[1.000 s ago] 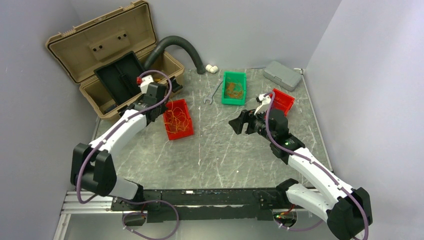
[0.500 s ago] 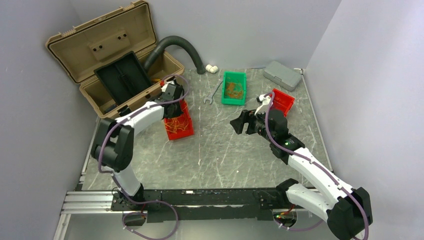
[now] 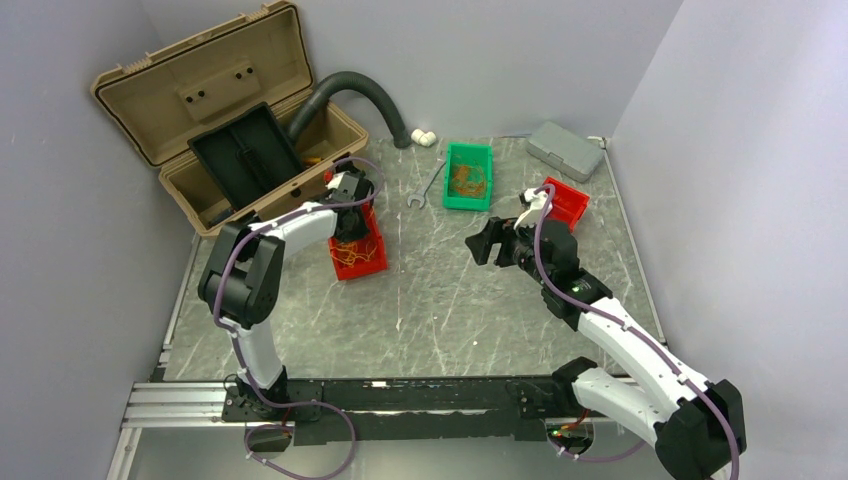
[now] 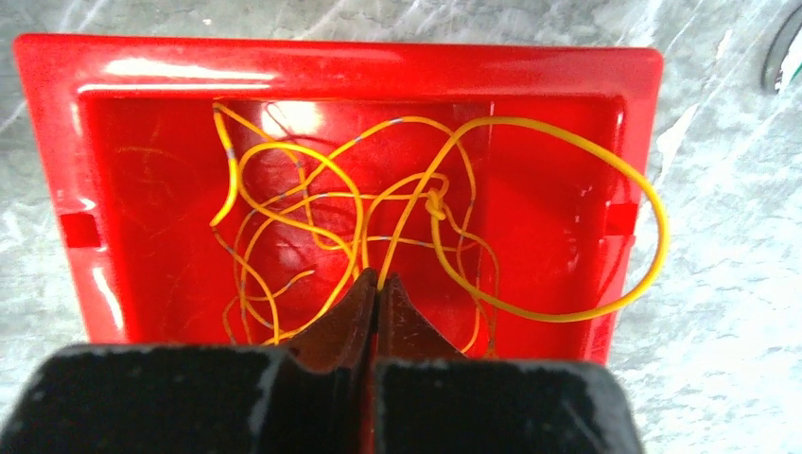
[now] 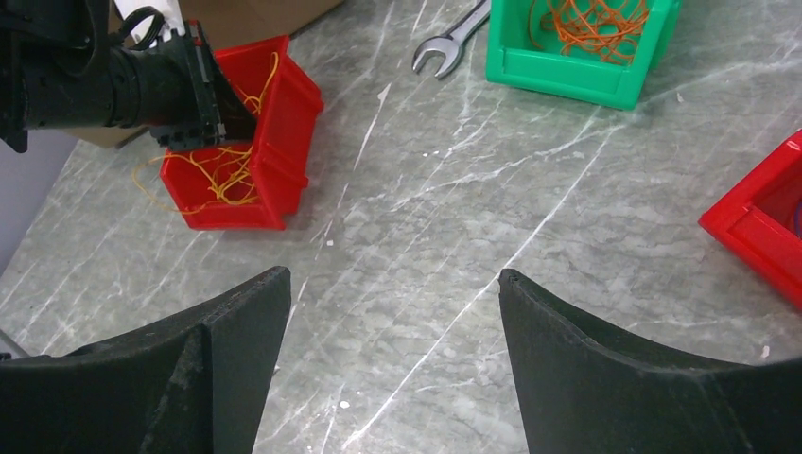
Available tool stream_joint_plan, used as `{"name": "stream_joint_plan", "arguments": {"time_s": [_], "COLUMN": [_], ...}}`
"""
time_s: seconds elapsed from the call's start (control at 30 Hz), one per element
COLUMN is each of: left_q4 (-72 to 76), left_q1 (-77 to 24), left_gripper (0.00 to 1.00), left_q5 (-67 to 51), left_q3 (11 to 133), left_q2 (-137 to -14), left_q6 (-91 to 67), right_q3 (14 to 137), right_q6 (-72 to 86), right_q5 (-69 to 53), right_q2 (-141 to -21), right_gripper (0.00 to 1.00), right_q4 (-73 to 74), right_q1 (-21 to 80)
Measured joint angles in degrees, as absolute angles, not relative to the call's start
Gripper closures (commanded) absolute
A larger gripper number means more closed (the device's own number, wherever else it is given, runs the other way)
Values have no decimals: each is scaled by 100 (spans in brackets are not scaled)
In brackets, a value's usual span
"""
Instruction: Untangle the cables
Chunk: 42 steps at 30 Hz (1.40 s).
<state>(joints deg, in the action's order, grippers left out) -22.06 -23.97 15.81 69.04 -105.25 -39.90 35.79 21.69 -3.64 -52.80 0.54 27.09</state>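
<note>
Nearest, over the grey marbled surface [image 3: 440, 300]: right hand [image 5: 392, 276], held clear of the stone, both fingers spread wide apart, with only bare surface between them. Points toward the far left.

A little farther, on the left: red bin [image 4: 340, 61], standing on the surface. Holds the yellow cables [image 4: 407, 199], thin strands lying in loose loops, crossing each other and knotted once near the middle. Sends one big loop over the side wall and out above the stone.

Inside this bin, low over the strands: left hand [image 4: 378, 284], fingers pressed together, tip against tip. Meets one yellow strand exactly at the tips; not possible to tell whether pinched or only touched.

Farther back, near the middle: green bin [image 5: 558, 76] with a small tangle of orange cables [image 5: 596, 19] inside, and just beside it on the left a wrench [image 5: 449, 47], flat on the surface. To the right, close to the right wrist: second red bin [image 3: 568, 200].

At the far edge: grey case [image 3: 565, 150], closed; white fitting [image 3: 424, 137] just beside the end of a dark corrugated hose [image 3: 360, 90]; open tan toolbox [image 3: 200, 80] in the left corner.
</note>
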Motion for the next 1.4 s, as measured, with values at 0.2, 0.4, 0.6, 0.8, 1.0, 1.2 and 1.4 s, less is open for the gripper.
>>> {"name": "stream_joint_plan", "arguments": {"time_s": [0.2,0.4,0.6,0.8,1.0,1.2,1.4], "left_q4": [-2821,-3245,-3492,-3020,-1946,-1050,-532], "left_q1": [-2399,-2397,-2397,-2381,-2381,-2381,-2381], "left_gripper": [75,37,25,1,1,1,0], "left_q5": [1841,2051,1846,1085,788,843,886], "left_q3": [7181,7225,7376,6541,4657,3004,2167], "left_q2": [-10407,-9548,-8910,-7749,-6088,-4818,-3837], "left_q6": [-3883,-3601,-3197,-2633,-2523,-2156,-1752], "right_q3": [3579,3579,3581,3599,3140,2209,2154], "right_q6": [2191,2252,2261,2263,2257,2010,1804], "right_q5": [-281,-148,-145,-93,314,797,1317], "right_q2": [-5280,-5280,-5280,-5273,-4678,-3872,-3527], "right_gripper": [18,17,15,6,0,0,0], "right_q4": [141,305,366,517,73,-357,-320], "right_q1": [2709,2709,2707,2707,2707,2705,2703]}}
